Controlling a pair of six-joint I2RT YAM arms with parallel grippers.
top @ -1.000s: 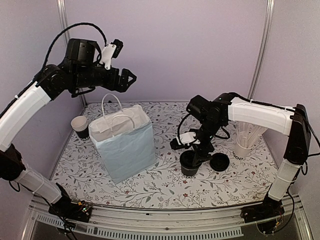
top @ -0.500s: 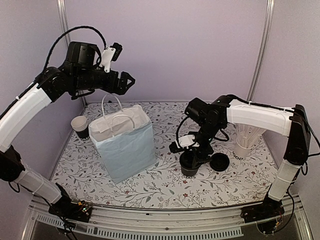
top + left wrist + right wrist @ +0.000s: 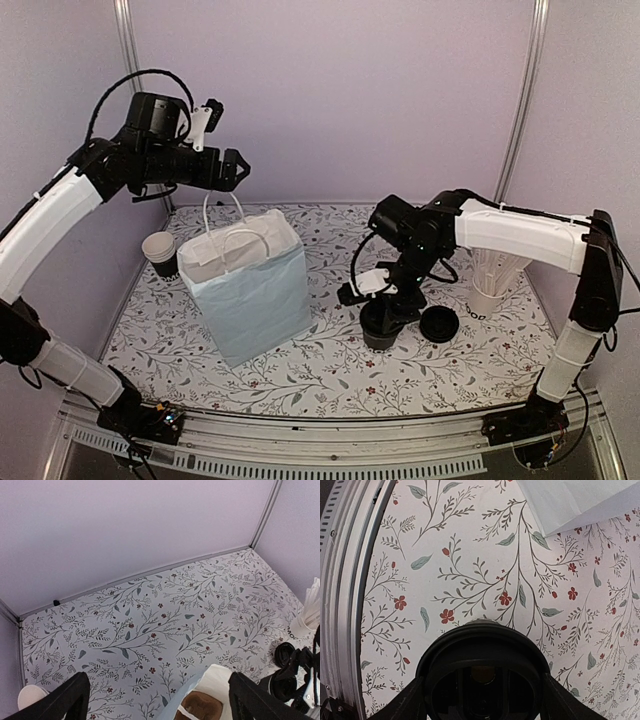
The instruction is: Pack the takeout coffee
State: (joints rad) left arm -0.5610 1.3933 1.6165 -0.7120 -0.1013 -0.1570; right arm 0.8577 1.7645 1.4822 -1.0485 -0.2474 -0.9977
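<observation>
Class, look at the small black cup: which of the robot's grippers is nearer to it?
Right. The right gripper is down at the black cup, jaws either side of it; the left gripper hangs high above the paper bag, far off.

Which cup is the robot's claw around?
The black cup beside the black lid; it sits between the right gripper's fingers. The white stirrer cup and the cup by the bag stand alone.
</observation>
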